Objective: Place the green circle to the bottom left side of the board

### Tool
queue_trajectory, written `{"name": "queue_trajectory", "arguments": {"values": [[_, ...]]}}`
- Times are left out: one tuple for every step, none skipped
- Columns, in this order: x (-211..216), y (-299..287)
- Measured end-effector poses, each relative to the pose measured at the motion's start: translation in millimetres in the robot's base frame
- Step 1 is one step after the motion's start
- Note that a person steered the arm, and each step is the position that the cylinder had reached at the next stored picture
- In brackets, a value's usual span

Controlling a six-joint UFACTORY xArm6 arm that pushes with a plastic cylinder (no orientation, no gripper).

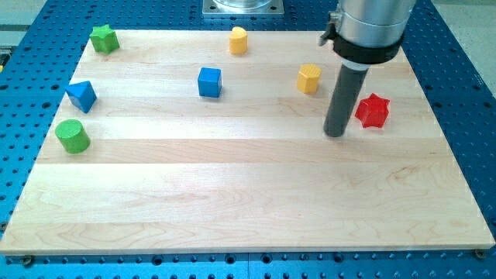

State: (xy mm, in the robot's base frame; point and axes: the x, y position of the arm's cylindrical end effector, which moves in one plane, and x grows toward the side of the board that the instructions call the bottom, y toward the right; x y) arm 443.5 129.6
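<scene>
The wooden board [248, 194] is the largest thing in view, a pale plank surface that fills most of the picture and rests on a blue perforated table [457, 46]. Everything else is placed against that board.

Next in size is the arm [370, 27], a grey cylinder coming down over the board's upper right part. It ends in a straight dark rod, and my tip [335, 135] sits on the board right of its centre. The rod carries no jaws or fingers, so there is nothing to open or close and it holds nothing.

The red star block [373, 111] lies just beside the rod on the view's right, near the board's right edge; it does not touch the rod.

The green circle block [72, 136] stands at the board's left edge, about halfway down, well apart from my tip.

The blue triangular block [81, 95] sits near the board's left edge, just above the green circle. The blue cube [209, 81] lies in the board's upper middle. The green star block [104, 38] occupies the board's top left corner.

The yellow hexagonal block [309, 78] rests in the board's upper part, left of the rod. A second yellow block [238, 39], heart-shaped, stands near the board's top edge at its middle.
</scene>
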Motion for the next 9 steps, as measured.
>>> {"name": "queue_trajectory", "arguments": {"values": [[1.1,-5.8],[2.0,-5.8],[5.5,-5.8],[7.9,-5.8],[7.9,0.4],[4.6,45.2],[4.2,51.4],[3.2,-9.9],[-48.9,-13.0]]}}
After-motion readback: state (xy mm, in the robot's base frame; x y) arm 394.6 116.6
